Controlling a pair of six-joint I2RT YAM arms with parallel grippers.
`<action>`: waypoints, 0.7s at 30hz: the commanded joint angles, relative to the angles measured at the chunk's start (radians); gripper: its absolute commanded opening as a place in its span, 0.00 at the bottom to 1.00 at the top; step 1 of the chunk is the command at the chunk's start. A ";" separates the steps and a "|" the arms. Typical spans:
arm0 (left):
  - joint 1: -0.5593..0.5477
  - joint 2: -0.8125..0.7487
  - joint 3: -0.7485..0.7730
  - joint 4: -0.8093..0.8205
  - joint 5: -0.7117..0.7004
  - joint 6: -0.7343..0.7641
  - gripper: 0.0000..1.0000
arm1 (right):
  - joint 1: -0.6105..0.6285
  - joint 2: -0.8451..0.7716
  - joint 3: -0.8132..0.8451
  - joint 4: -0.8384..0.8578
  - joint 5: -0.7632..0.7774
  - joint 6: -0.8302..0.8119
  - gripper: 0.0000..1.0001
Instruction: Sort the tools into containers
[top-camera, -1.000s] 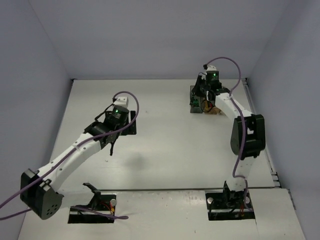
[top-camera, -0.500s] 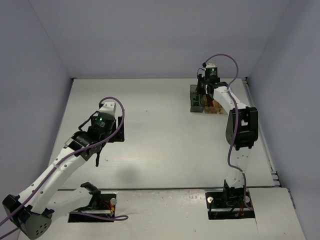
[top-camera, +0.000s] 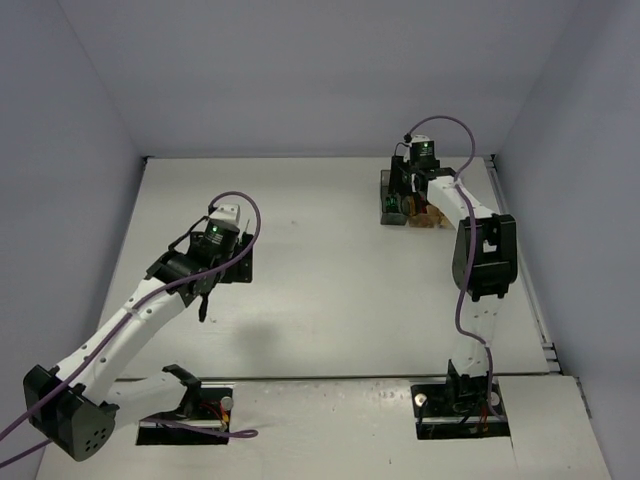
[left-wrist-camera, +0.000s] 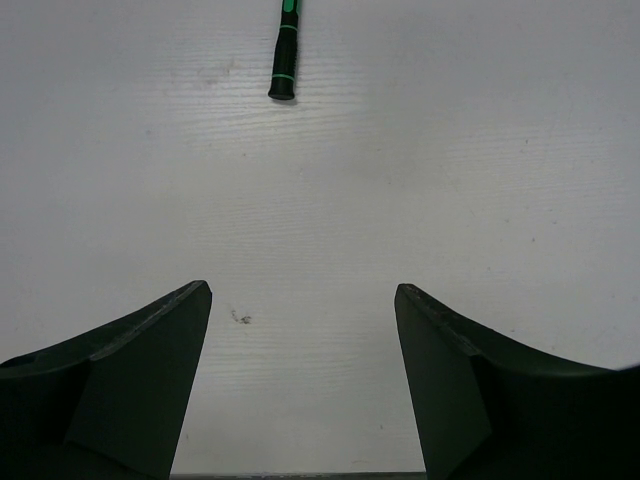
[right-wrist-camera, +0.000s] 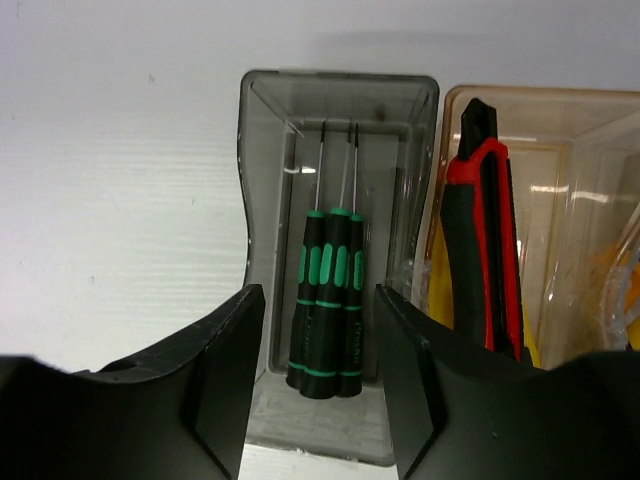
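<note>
Our left tool (left-wrist-camera: 300, 292) hangs wide open and empty over the matte white tabletop (left-wrist-camera: 470, 150). A loose screwdriver (left-wrist-camera: 284, 58) lies ahead of it, a little left of centre, with its butt end nearest. We judge the best move is to advance, straddle the handle crosswise, and sink low before closing. The round black handle with green bands looks grippy but likely to roll. Our right tool (right-wrist-camera: 317, 292), also spread and empty, hovers over the smoky grey bin (right-wrist-camera: 262, 150), where three matching screwdrivers (right-wrist-camera: 330, 320) lie side by side. Just right of it, the glossy amber bin (right-wrist-camera: 560, 120) holds a red-and-black utility knife (right-wrist-camera: 490, 230).
</note>
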 joint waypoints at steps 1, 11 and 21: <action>0.015 0.055 0.081 0.016 0.006 0.015 0.71 | -0.002 -0.198 -0.046 0.026 0.031 0.001 0.46; 0.097 0.384 0.244 0.024 0.024 0.084 0.68 | 0.086 -0.663 -0.431 0.053 0.080 0.072 0.47; 0.258 0.679 0.382 0.065 0.138 0.137 0.56 | 0.229 -0.984 -0.790 0.169 0.052 0.193 0.47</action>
